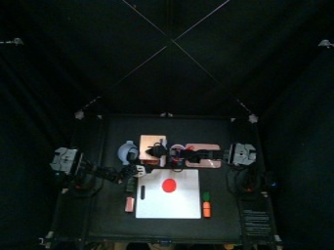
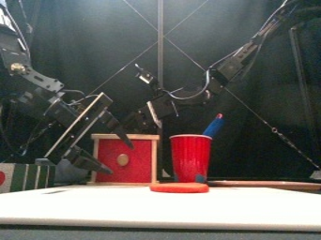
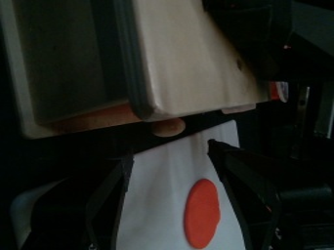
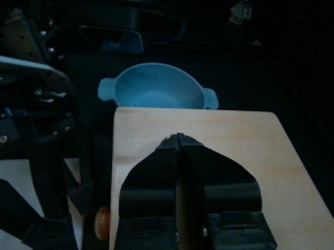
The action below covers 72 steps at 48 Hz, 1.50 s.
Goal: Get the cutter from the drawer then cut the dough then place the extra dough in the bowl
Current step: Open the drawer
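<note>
The red dough disc (image 2: 179,187) lay flat on the white cutting board (image 1: 183,201), in front of the red cup (image 2: 191,157) and the wooden box (image 2: 126,157). The left gripper (image 3: 170,158) hung with its jaws apart at the box's edge, above the board. The right gripper (image 4: 178,143) had its jaws pressed together over the box's top, with the blue-grey bowl (image 4: 156,88) just beyond the box.

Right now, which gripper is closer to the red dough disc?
Left. The left gripper hovers open over the white cutting board, the red dough disc showing between its jaws. The right gripper is farther back, shut, above the top of the wooden box.
</note>
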Available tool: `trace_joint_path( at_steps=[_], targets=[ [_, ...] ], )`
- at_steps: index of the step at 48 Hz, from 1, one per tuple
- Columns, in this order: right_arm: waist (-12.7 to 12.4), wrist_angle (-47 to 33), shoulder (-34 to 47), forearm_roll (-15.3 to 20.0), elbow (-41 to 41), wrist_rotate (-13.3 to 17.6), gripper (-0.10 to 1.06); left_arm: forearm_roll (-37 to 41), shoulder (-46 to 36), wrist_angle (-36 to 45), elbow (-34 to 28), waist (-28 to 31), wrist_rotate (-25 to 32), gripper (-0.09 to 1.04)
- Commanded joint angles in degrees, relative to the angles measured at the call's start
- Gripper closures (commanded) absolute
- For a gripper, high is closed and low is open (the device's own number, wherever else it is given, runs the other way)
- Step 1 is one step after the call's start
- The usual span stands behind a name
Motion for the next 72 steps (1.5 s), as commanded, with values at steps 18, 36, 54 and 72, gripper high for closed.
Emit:
trace_joint_path(
  at_steps=[18, 36, 54, 72],
  targets=[
    [0.4, 0.1, -0.9, 0.2, -1.1, 0.2, 0.98, -1.1, 1.6, -0.7, -3.3, 2.7, 0.3, 0.04],
    [0.7, 0.1, -0.9, 0.4, -1.1, 0.3, 0.98, -1.4, 2.0, -0.2, -2.7, 2.7, 0.3, 0.25],
    [0.9, 0.1, -0.9, 0.4, -1.1, 0.3, 0.98, -1.4, 1.6, 1.3, -1.2, 2.0, 0.6, 0.34],
    [0.6, 0.7, -0.9, 0.6, -0.9, 0.3, 0.98, -1.5, 1.9, 1.4, -2.3, 0.2, 0.5, 0.36]
  ],
)
